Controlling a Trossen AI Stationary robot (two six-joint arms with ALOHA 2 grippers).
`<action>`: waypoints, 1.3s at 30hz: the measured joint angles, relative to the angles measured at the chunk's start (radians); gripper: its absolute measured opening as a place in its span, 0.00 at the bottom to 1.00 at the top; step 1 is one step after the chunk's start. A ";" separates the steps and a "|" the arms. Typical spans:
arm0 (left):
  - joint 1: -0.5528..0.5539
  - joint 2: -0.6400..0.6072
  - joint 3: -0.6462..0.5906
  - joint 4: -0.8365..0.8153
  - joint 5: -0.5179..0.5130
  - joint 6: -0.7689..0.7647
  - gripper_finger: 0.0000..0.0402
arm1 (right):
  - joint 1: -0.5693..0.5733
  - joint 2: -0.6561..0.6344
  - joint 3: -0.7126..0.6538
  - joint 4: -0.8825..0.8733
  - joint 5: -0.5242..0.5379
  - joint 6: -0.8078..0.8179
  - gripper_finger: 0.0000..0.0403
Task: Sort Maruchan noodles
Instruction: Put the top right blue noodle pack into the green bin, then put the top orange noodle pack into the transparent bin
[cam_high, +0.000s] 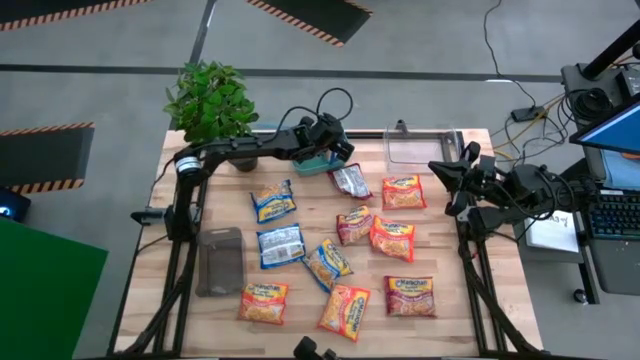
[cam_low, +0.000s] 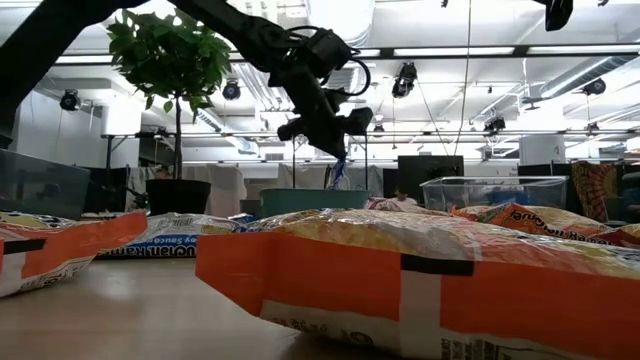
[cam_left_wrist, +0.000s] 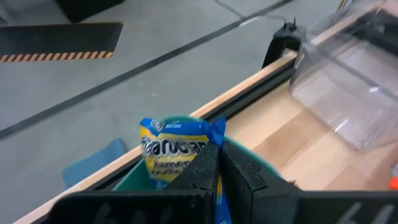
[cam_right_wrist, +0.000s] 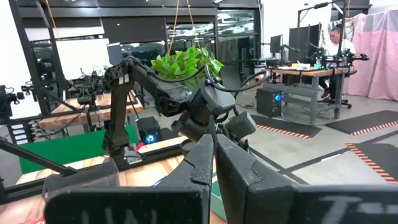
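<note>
High view: a wooden desk (cam_high: 440, 330) carries about ten Maruchan noodles packets scattered over its middle and near half.
Left tool (cam_high: 335, 152): reaching over the far edge of the desk, above the teal tray (cam_high: 312, 166); fingers clenched on a blue packet (cam_left_wrist: 176, 149), which hangs upright over the tray in the left wrist view.
Blue packet, low view: only a thin sliver shows under the raised left tool, above the tray rim (cam_low: 310, 198).
Right tool (cam_high: 440, 168): lifted near the right edge of the desk, just beside the clear bin at the far edge; fingers closed together with nothing between them.
Clear bin, far edge (cam_high: 423, 146): sits right of the tray; it is empty.
Clear bin, left side (cam_high: 220, 261): lies near the left edge, beside a blue-and-white packet (cam_high: 280, 245).
Blue-and-white packets: another near the tray's left (cam_high: 273, 201), one in the middle (cam_high: 327, 264).
Orange packets: two at the near edge (cam_high: 264, 302), (cam_high: 344, 311); two toward the right (cam_high: 403, 192), (cam_high: 392, 238).
Red-pink packets: one at centre (cam_high: 355, 225), one near the right edge (cam_high: 409, 296).
Silvery packet (cam_high: 351, 181): just beside the tray, colour side not visible.
Potted plant (cam_high: 212, 104): at the far left corner.
</note>
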 joint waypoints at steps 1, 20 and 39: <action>0.000 0.004 0.000 0.014 0.000 -0.005 0.00 | 0.000 0.000 0.000 0.000 0.000 0.000 0.02; -0.003 0.031 0.019 0.115 0.006 0.008 0.00 | 0.000 0.000 0.000 0.000 0.000 0.000 0.02; -0.039 -0.002 0.032 0.089 0.020 0.102 0.30 | 0.000 0.000 0.000 0.000 0.000 -0.008 0.02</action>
